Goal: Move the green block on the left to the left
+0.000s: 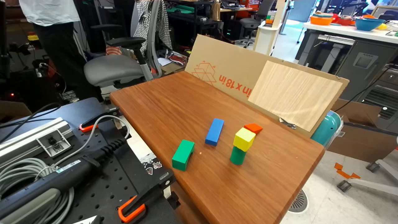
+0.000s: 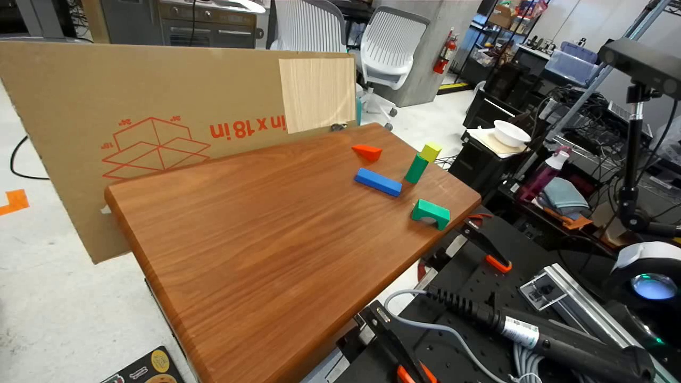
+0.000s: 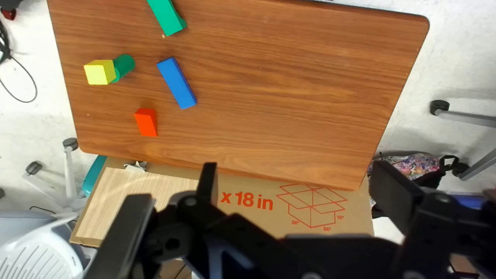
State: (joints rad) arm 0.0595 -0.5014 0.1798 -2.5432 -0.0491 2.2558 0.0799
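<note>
The green block [image 1: 182,155] stands by itself on the table, near the edge beside the black bench. It has an arch-shaped hollow underneath, seen in an exterior view [image 2: 431,211]. In the wrist view the green block [image 3: 167,17] is partly cut off by the top edge. My gripper [image 3: 293,170] is wide open with nothing between its fingers. In the wrist view the fingers overlie the table's edge and the cardboard, apart from the blocks. The arm and gripper do not show in either exterior view.
A blue oblong block [image 1: 214,132] lies near the green block. A yellow block [image 1: 244,139] sits on a green cylinder [image 1: 238,156]; a red block [image 1: 253,128] is behind. Cardboard [image 2: 159,96] stands along the table's far edge. Clamps [image 1: 132,208] grip the bench side.
</note>
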